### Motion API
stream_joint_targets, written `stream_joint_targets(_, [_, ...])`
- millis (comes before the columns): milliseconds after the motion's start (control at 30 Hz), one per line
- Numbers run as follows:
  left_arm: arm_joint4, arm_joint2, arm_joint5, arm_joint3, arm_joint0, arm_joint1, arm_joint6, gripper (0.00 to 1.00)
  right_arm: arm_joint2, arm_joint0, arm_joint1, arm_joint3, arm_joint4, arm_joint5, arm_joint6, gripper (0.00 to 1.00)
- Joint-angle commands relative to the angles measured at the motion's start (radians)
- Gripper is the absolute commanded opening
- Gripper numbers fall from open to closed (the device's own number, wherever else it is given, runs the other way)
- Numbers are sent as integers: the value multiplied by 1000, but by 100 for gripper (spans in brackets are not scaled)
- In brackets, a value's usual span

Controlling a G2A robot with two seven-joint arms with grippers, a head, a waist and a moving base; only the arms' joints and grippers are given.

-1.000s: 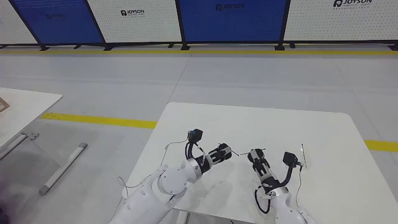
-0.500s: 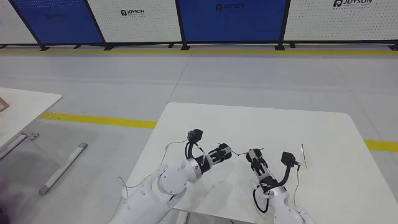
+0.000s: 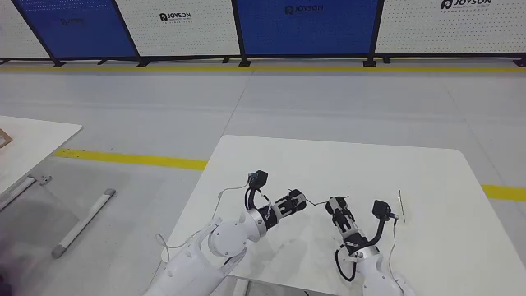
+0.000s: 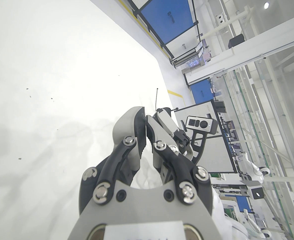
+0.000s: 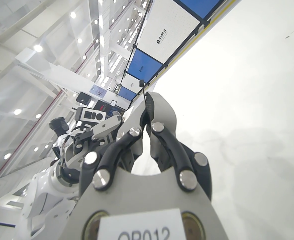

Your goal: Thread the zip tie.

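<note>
Two black zip ties meet in the small gap between my two grippers over the near middle of the white table. My left gripper is shut on one of them, fingertips pressed together. My right gripper is shut on the strap just below the other zip tie's head, which pokes out above its fingertips. The grippers are at roughly right angles, a short way apart. The right gripper shows just behind my left fingers, and the left gripper shows beside my right one.
A third thin black strip lies on the table to the right of the right arm. The table's front edge is close below both arms. Open tabletop stretches toward the far edge and the right side.
The right arm has shifted slightly left, toward the left gripper, then nearly stopped. The left arm has stayed still, and both grippers remain shut.
</note>
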Motion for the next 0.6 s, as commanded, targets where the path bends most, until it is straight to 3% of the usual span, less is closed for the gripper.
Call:
stream_joint_targets(0, [0, 0, 0, 0, 0, 0, 0, 0, 3, -3, -1, 0, -1, -1, -4, 0])
stream_joint_targets(367, [0, 0, 0, 0, 0, 0, 0, 0, 11, -13, -1, -12, -9, 7, -9, 0])
stream_joint_targets(567, [0, 0, 0, 0, 0, 0, 0, 0, 30, -41, -1, -40, -19, -27, -20, 0])
